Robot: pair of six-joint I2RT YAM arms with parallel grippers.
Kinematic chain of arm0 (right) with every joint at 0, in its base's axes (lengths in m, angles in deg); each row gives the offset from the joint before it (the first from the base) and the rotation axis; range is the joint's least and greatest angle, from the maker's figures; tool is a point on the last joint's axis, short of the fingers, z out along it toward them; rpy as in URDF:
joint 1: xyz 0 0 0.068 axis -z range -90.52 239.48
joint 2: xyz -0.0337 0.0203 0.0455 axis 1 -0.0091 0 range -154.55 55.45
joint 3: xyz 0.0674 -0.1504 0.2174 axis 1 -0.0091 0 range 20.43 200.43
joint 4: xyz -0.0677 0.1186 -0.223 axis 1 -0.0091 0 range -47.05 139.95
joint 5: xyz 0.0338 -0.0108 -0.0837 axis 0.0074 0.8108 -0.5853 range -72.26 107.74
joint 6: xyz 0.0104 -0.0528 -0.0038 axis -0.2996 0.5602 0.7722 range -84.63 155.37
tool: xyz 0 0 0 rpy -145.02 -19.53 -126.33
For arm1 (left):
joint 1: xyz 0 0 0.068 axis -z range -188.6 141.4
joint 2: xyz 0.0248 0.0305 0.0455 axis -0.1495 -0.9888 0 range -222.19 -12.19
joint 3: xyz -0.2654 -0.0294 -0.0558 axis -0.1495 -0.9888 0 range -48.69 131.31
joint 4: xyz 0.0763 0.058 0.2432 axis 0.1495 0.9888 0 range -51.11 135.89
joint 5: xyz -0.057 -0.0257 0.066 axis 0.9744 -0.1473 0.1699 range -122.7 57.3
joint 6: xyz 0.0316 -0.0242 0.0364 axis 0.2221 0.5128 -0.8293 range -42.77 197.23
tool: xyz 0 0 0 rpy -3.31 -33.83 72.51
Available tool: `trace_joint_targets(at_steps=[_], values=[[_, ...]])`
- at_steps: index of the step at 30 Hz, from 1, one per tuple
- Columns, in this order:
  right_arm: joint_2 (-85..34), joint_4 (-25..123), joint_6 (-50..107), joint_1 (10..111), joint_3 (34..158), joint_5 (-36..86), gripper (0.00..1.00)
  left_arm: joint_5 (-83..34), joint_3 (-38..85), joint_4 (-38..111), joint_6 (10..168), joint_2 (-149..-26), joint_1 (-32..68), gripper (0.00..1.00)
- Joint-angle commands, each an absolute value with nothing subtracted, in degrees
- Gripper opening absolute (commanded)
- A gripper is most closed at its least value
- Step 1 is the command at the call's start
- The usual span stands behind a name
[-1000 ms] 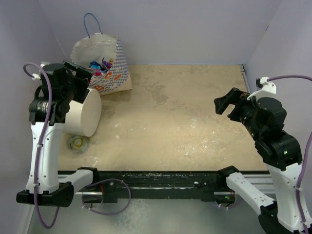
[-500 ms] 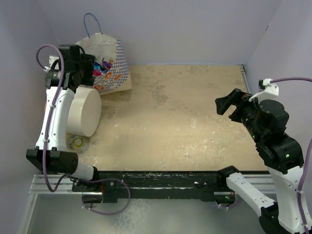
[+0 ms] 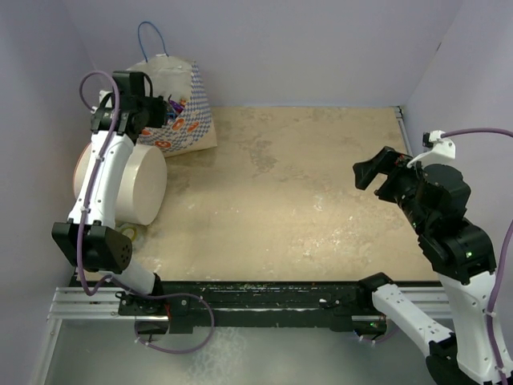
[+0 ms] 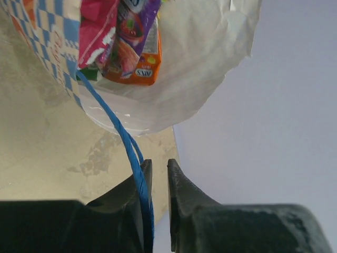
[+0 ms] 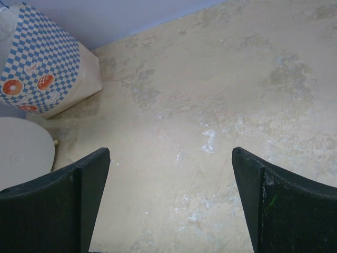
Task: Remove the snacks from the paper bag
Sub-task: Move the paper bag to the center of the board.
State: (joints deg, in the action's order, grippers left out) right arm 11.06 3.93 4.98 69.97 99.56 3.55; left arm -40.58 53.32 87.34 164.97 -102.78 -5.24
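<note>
Reaching into the far left corner of the tabletop (image 3: 304,192), the left arm holds its wrist at the mouth of the paper bag (image 3: 196,120). The bag sits against the back wall. Its blue-and-white checkered side with orange marks faces the open tabletop, and its cream lining shows at the mouth. The snacks (image 3: 172,104) are inside the bag, seen from above as a cluster of bright packets in the opening. The left wrist view picks out a magenta packet (image 4: 97,31) and a purple packet with an orange end (image 4: 134,45) lying against the cream inner wall. The left fingers (image 4: 181,200) are drawn nearly together, with one blue cord handle (image 4: 126,142) running down beside the narrow slit between them. The cord lies across the camera side of one finger and a sliver of gap shows beside it, so whether it is actually pinched cannot be told. A second cord loop (image 3: 152,40) stands up above the bag's far edge. A large white cylinder (image 3: 136,184) sits just in front of the bag, partly under the left arm. The right fingers (image 5: 79,200) are spread wide and hold nothing. They hang above the tabletop at the right side, well apart from the bag.
</note>
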Motion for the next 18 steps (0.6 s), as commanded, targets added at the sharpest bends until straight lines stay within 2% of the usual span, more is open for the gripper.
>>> trace_joint_targets(at_steps=[1,7,16,18], values=[[11.46,6.68,4.54,69.70,99.25,3.30,1.00,-37.98,51.31,79.58,162.55,-100.65,-2.37,0.16],[11.25,6.94,4.29,69.70,98.66,4.38,1.00,-37.25,50.41,76.17,160.73,-100.75,3.20,0.04],[11.30,7.10,3.76,69.70,97.81,4.76,1.00,-30.59,49.06,66.96,157.11,-102.63,10.46,0.02],[11.14,7.38,3.59,69.70,97.50,4.54,1.00,-29.89,49.82,66.36,155.07,-103.69,13.12,0.04]])
